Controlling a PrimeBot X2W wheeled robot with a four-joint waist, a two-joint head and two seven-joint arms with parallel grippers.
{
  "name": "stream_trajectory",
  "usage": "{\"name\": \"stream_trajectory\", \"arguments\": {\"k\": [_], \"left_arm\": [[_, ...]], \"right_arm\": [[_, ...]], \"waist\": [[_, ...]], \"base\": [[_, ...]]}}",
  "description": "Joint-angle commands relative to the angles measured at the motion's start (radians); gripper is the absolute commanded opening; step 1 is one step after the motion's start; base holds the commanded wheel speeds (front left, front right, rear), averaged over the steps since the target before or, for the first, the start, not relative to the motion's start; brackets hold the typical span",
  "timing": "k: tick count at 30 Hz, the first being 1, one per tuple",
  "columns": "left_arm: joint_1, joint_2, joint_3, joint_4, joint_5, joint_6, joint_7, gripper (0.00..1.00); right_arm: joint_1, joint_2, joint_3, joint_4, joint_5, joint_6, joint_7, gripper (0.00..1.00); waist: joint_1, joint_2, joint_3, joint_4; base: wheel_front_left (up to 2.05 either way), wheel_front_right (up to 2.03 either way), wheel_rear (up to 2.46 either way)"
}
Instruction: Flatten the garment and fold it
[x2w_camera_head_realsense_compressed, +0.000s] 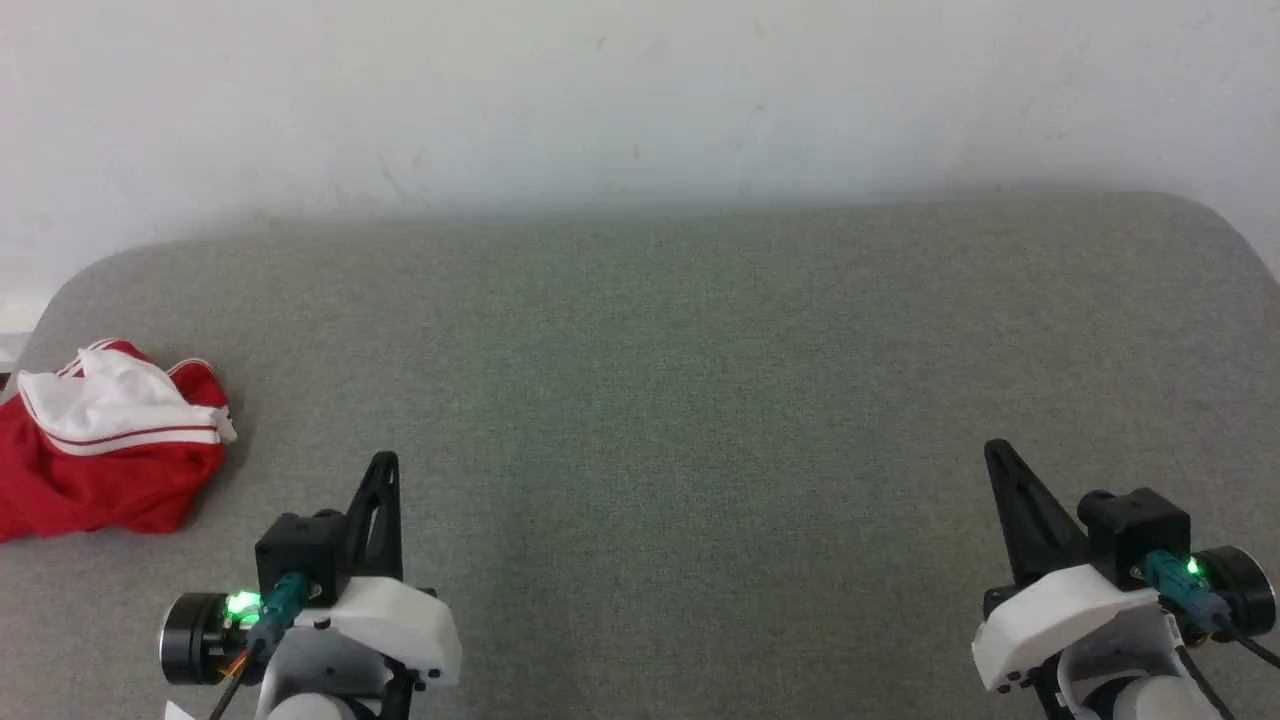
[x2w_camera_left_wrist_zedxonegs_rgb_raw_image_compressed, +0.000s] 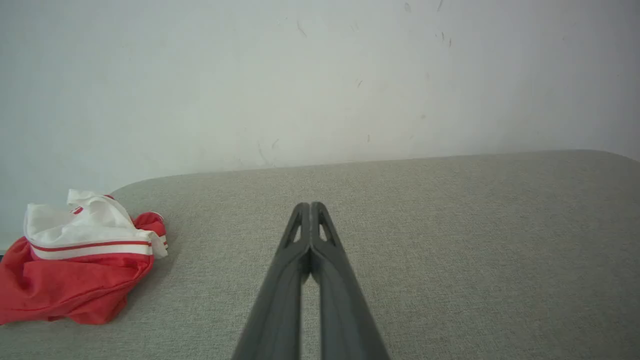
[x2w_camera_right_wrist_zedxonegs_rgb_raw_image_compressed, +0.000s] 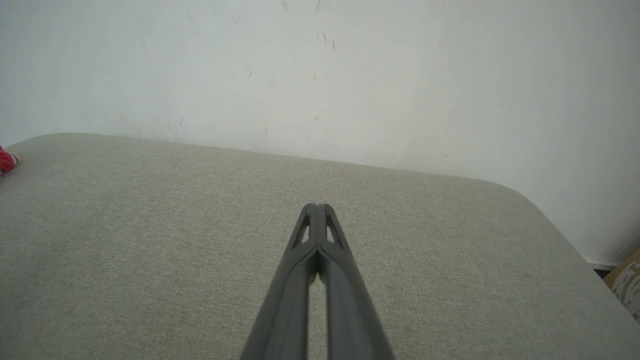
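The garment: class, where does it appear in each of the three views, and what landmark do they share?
Head view: garment crumpled at the left edge.
Left wrist view: garment at lower left.
Right wrist view: garment, a red sliver, at the left edge.
Shared landmark: grey surface meeting the white wall.

A grey fabric-covered table (x2w_camera_head_realsense_compressed: 640, 330) is standing against a scuffed white wall (x2w_camera_head_realsense_compressed: 640, 90) (quite bare), suggesting a test room.

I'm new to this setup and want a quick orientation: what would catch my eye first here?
A red and white garment lies crumpled at the far left of the grey padded surface, the one bright thing there. The left gripper and right gripper are shut near the front, both well apart from it.
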Motion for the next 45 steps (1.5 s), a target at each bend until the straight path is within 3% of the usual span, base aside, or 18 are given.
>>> {"name": "stream_trajectory", "arguments": {"k": [1, 20, 21, 34, 45], "left_arm": [[0.006, -0.002, 0.004, -0.006, 0.006, -0.008, 0.0, 0.0], [0.006, -0.002, 0.004, -0.006, 0.006, -0.008, 0.0, 0.0], [0.0, 0.0, 0.0, 0.0, 0.0, 0.0, 0.0, 1.0], [-0.001, 0.0, -0.017, 0.004, -0.004, 0.015, -0.014, 1.0], [-0.003, 0.005, -0.029, 0.008, -0.015, 0.038, -0.035, 1.0]], "right_arm": [[-0.014, -0.001, 0.0, 0.001, -0.008, 0.005, 0.0, 0.0], [-0.014, -0.001, 0.0, 0.001, -0.008, 0.005, 0.0, 0.0], [0.0, 0.0, 0.0, 0.0, 0.0, 0.0, 0.0, 1.0], [0.008, 0.0, -0.009, -0.012, 0.0, -0.001, -0.009, 1.0], [0.018, 0.0, -0.014, -0.028, -0.002, 0.0, -0.02, 1.0]], "waist": [[0.0, 0.0, 0.0, 0.0], [0.0, 0.0, 0.0, 0.0], [0.0, 0.0, 0.0, 0.0], [0.0, 0.0, 0.0, 0.007], [0.0, 0.0, -0.001, 0.064]], "base": [[0.0, 0.0, 0.0], [0.0, 0.0, 0.0], [0.0, 0.0, 0.0], [0.0, 0.0, 0.0], [0.0, 0.0, 0.0]]}}
